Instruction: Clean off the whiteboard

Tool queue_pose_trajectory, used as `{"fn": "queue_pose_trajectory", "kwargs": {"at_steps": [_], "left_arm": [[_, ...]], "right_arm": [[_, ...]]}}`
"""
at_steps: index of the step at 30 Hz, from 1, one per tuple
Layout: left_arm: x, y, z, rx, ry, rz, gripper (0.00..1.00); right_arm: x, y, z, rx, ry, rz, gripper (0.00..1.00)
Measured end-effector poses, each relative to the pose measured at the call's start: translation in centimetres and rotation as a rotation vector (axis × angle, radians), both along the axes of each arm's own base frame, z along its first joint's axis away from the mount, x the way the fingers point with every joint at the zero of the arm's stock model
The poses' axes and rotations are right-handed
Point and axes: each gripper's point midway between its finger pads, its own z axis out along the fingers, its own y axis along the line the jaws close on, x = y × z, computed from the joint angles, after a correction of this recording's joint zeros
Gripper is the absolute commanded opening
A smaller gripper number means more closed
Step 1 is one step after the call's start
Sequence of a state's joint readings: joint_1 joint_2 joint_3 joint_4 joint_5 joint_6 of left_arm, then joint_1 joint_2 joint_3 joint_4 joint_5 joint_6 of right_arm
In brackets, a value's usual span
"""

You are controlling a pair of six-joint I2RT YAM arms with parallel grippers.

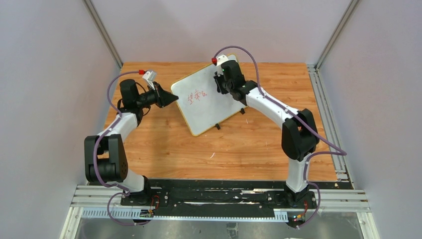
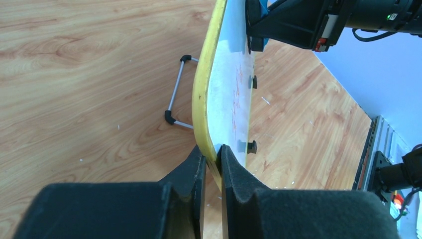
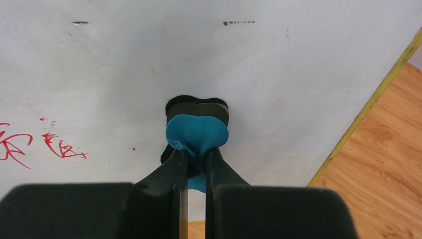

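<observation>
On the table (image 1: 239,149), left end effector (image 2: 213,153) pinches the whiteboard (image 2: 225,99) edge.

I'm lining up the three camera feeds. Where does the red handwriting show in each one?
Top external: red handwriting on the left half of the whiteboard, mid-picture.
Left wrist: faint red streaks on the board's face, seen nearly edge-on, centre.
Right wrist: lower-left edge, left of the blue eraser.
Shared landmark: the board's yellow frame.
</observation>
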State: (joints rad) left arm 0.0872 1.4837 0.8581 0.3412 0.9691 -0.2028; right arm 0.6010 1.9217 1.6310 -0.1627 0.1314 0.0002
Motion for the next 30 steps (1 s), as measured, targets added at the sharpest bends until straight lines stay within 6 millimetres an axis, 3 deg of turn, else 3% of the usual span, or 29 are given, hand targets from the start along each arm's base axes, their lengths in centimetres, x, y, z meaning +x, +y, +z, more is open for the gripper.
{"fn": "queue_pose_trajectory", "kwargs": {"at_steps": [11,19,22,30], "left_arm": [[-0.1,0.1,-0.1,-0.001,0.008,0.002,0.0],[-0.1,0.1,-0.2,-0.001,0.011,0.002,0.0],[-0.1,0.2,-0.1,-0.002,0.01,0.001,0.0],[-0.1,0.1,-0.1,-0.002,0.009,0.0,0.0]], "right_arm": [[-1.2,1.8,-0.3,0.017,-0.032,-0.008,0.01],[-5.9,7.3,-1.6,0.024,-0.01,0.089,0.01],[-7.1,8.5,-1.9,0.032,-0.003,0.115,0.01],[-7.1,8.4,-2.1,0.031,-0.001,0.112,0.01]]}}
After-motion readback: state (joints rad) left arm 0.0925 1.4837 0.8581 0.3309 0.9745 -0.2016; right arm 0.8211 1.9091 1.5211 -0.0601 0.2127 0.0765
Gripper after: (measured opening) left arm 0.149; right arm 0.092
